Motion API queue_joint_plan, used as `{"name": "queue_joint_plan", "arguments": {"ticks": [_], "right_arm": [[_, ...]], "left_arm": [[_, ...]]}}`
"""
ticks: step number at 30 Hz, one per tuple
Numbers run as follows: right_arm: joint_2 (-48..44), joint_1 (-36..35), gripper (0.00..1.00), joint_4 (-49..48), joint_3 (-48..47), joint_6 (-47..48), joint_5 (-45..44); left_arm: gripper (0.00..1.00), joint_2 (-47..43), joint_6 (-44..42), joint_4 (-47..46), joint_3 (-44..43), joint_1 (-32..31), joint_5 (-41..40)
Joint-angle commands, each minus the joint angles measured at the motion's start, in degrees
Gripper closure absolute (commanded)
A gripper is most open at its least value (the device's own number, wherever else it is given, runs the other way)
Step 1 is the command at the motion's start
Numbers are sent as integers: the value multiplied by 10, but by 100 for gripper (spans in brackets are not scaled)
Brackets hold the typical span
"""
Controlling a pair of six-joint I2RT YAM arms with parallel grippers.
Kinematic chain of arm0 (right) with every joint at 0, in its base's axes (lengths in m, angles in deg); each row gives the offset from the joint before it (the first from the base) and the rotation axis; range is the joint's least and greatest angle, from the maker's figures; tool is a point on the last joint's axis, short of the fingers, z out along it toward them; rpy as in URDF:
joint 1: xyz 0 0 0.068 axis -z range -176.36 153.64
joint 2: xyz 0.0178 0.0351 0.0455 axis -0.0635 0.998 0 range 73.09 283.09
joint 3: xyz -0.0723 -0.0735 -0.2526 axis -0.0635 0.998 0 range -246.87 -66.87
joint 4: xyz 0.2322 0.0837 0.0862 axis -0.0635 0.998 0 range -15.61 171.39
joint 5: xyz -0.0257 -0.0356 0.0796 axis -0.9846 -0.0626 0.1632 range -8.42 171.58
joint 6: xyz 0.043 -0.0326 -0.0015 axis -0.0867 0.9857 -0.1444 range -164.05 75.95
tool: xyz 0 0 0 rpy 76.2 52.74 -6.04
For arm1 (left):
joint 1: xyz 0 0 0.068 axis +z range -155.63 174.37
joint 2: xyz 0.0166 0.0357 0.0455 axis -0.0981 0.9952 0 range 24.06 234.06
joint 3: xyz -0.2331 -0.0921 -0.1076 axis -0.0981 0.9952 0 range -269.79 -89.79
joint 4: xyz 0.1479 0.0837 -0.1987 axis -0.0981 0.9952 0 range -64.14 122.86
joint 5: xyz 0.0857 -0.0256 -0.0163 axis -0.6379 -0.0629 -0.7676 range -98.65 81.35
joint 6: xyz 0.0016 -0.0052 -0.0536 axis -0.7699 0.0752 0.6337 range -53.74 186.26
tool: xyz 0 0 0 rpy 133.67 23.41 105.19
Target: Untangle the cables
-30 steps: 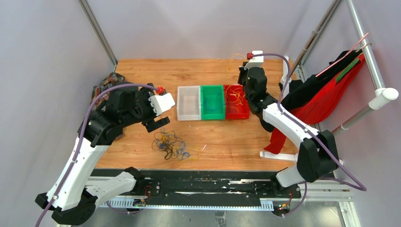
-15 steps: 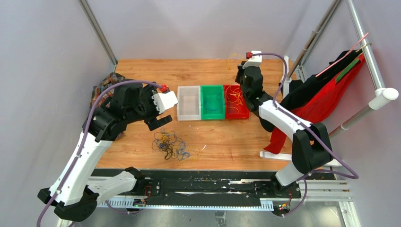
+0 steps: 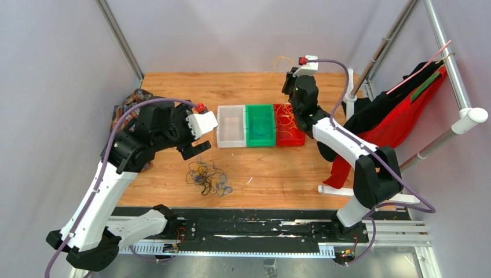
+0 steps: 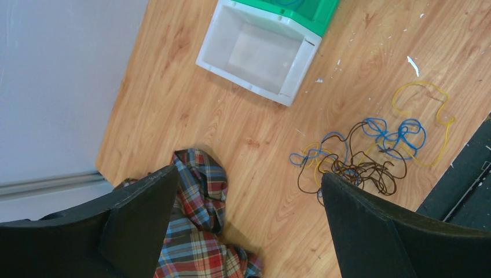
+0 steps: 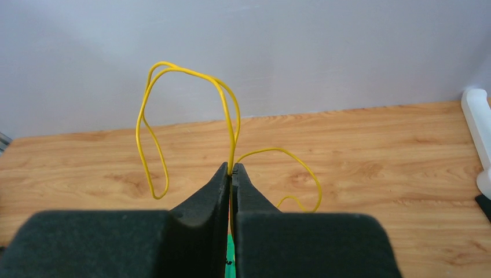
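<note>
Pinched yellow cable (image 5: 234, 142) in closed right gripper (image 5: 231, 168), left gripper (image 4: 249, 176) wide apart, empty; needed centring over red bin (image 3: 289, 143) before letting go

Robotics laboratory test cell: two robot arms (image 3: 101, 179) bolted to a rail (image 3: 249, 229) before a wooden counter (image 3: 243, 87), enclosed by grey walls (image 3: 231, 35) and metal poles (image 3: 118, 37).
</note>
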Motion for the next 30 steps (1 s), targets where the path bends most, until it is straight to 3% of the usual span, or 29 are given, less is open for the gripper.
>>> {"name": "queue_joint_plan", "arguments": {"ticks": [1, 11, 19, 30], "right_arm": [[17, -6, 99, -28, 47, -3, -28], [-12, -5, 99, -48, 179, -4, -72], [-31, -13, 99, 17, 215, -7, -94], [54, -22, 99, 173, 132, -21, -90]], "left_arm": [[2, -9, -2, -7, -13, 2, 7], [2, -9, 1, -7, -20, 2, 12], [2, -6, 7, -7, -26, 2, 18], [2, -7, -2, -7, -22, 2, 17]]}}
